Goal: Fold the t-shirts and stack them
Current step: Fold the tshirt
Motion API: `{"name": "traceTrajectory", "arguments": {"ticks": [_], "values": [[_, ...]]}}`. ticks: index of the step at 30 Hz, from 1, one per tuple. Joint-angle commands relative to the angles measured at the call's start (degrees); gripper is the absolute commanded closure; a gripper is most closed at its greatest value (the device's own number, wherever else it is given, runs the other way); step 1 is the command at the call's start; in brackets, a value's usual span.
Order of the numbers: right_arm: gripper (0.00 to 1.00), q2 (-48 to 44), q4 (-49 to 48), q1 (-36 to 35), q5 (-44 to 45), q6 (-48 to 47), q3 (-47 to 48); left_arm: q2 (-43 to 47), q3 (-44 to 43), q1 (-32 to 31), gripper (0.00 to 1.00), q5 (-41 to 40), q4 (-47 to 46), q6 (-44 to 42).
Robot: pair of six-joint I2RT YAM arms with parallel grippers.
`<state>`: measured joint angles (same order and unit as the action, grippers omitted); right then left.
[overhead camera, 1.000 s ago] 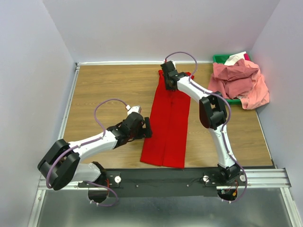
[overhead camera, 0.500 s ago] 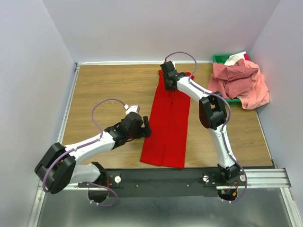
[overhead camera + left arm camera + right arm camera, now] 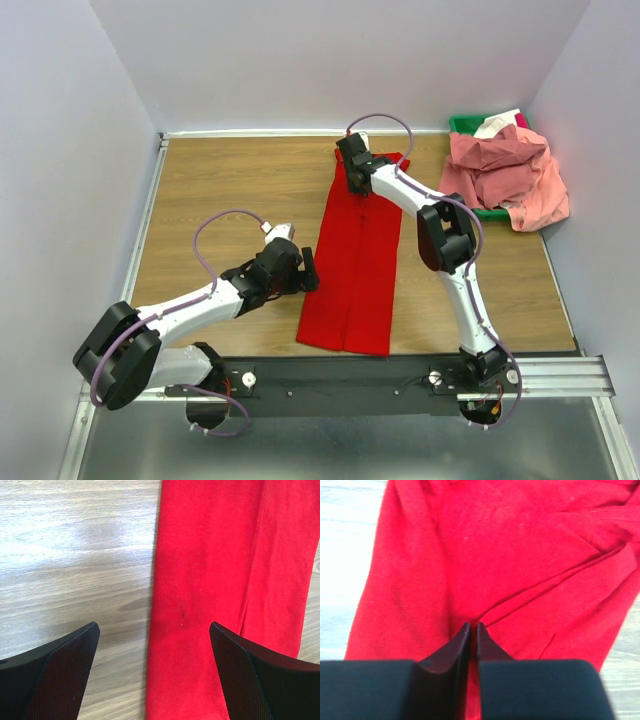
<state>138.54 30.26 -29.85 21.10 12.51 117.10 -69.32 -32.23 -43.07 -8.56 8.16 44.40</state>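
The bright red t-shirt (image 3: 355,265) lies folded into a long narrow strip down the middle of the table. At its far end my right gripper (image 3: 356,182) presses down, and in the right wrist view the gripper (image 3: 471,626) is shut on a pinched ridge of the red t-shirt (image 3: 520,555), with creases running out from the tips. My left gripper (image 3: 312,270) is wide open at the strip's left edge; in the left wrist view the gripper (image 3: 154,626) straddles that edge of the red t-shirt (image 3: 210,570) without holding it. Salmon pink t-shirts (image 3: 505,170) lie heaped at the back right.
The pink heap spills over a green bin (image 3: 462,124) in the back right corner, with a bit of white cloth (image 3: 497,124) on top. Walls close the table on three sides. Bare wooden tabletop (image 3: 230,180) lies left of the red strip.
My right gripper's jaws have come together on the cloth at the red t-shirt's far end. My left arm shifted slightly left and stays open.
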Motion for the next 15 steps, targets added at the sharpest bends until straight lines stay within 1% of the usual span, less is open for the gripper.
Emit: {"name": "traceTrajectory", "arguments": {"ticks": [1,2,5,10,13,15], "values": [[0.90,-0.2,1.6,-0.5,4.7,2.7,-0.4,0.3,0.8,0.4,0.01,-1.1,-0.7,-0.3],[0.94,-0.5,1.6,-0.5,5.5,3.1,-0.6,0.3,0.9,0.4,0.01,-0.9,-0.7,-0.4],[0.99,-2.3,1.6,-0.5,8.4,6.1,-2.9,0.4,0.9,0.4,0.01,-0.8,-0.9,-0.3],[1.00,-5.4,1.6,-0.5,10.8,12.4,-7.8,0.6,1.2,0.4,0.02,-0.6,-1.0,-0.2],[0.99,-8.2,1.3,-0.5,12.1,19.7,-11.9,0.8,1.4,0.4,0.01,-0.6,-1.0,-0.3],[0.99,-9.3,1.2,-0.5,12.7,21.8,-14.0,1.0,1.5,0.4,0.02,-0.5,-1.0,-0.3]]}}
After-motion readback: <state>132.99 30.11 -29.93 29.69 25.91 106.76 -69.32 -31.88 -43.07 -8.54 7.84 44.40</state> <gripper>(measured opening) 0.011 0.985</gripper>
